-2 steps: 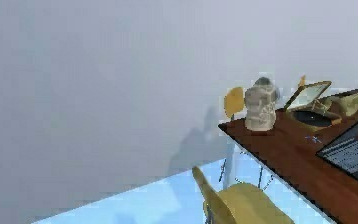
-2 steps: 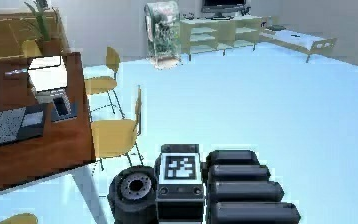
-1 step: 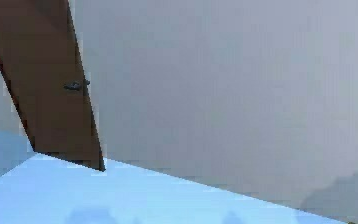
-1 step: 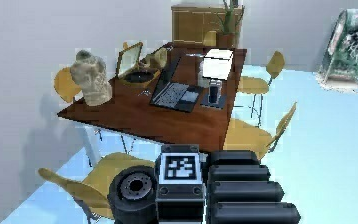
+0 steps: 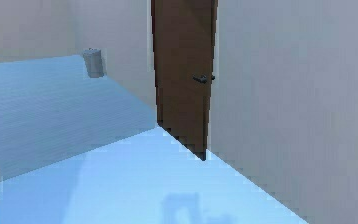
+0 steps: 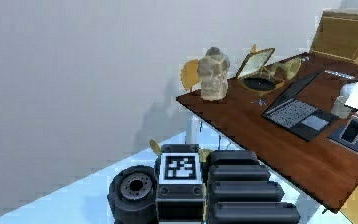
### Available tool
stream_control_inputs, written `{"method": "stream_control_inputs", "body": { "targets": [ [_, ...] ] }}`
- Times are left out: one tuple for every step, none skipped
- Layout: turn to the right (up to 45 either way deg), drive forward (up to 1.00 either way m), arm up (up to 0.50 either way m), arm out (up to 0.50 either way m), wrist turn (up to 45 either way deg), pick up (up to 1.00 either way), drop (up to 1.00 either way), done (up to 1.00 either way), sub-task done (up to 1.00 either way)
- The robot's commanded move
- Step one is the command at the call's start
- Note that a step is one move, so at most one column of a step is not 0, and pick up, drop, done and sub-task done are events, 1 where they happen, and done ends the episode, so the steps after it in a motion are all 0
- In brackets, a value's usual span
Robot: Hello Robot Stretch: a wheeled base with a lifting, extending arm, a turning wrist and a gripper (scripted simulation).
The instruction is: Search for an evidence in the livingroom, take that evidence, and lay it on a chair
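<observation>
Where desk stands, one bust, one laptop

A dark wooden desk stands beyond the claw and to its right, against a plain pale wall. Pale blue floor spreads left of the claw. The forward view has a dark brown door.

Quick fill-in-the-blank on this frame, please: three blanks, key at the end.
1. In the forward view, the open ____ is dark brown.
2. In the arm side view, the bust stands to the ____ of the laptop on the table.
3. The floor is pale ____.
Missing words: door; left; blue.
</observation>
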Motion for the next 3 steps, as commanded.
{"method": "stream_control_inputs", "body": {
  "targets": [
    [-3.0,0.00,0.00,0.00,0.0,0.00,0.00,0.00,0.00],
    [0.0,0.00,0.00,0.48,0.0,0.00,0.00,0.00,0.00],
    [0.0,0.00,0.00,0.00,45.0,0.00,0.00,0.00,0.00]
  ]
}}
